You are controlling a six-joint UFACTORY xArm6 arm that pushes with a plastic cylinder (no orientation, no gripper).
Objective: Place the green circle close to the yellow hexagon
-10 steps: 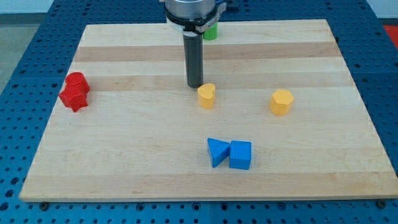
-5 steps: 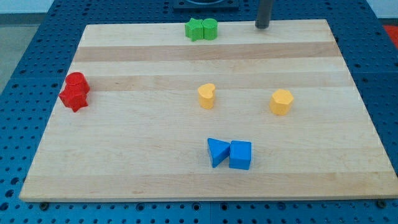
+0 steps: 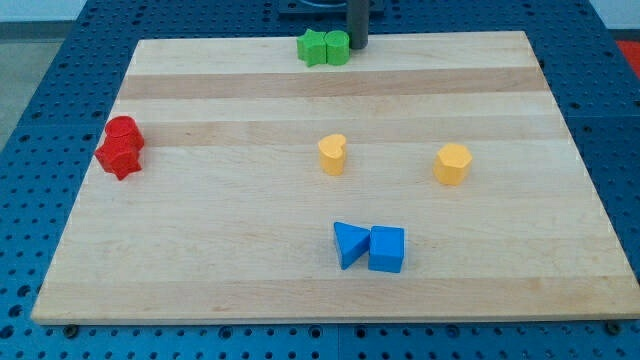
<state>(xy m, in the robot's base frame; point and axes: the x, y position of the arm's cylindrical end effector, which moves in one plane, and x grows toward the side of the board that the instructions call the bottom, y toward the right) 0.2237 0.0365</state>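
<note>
The green circle stands at the board's top edge, touching a green star on its left. The yellow hexagon sits right of the board's middle, far below and to the right of the green circle. My tip is at the top edge, just right of the green circle, touching it or nearly so.
A yellow heart sits mid-board. A blue triangle and a blue cube touch near the view's bottom. A red circle and a red star sit at the left edge of the wooden board.
My tip left the spot above the yellow heart, went to the top right edge, then came left to sit beside the green circle. No block has moved.
</note>
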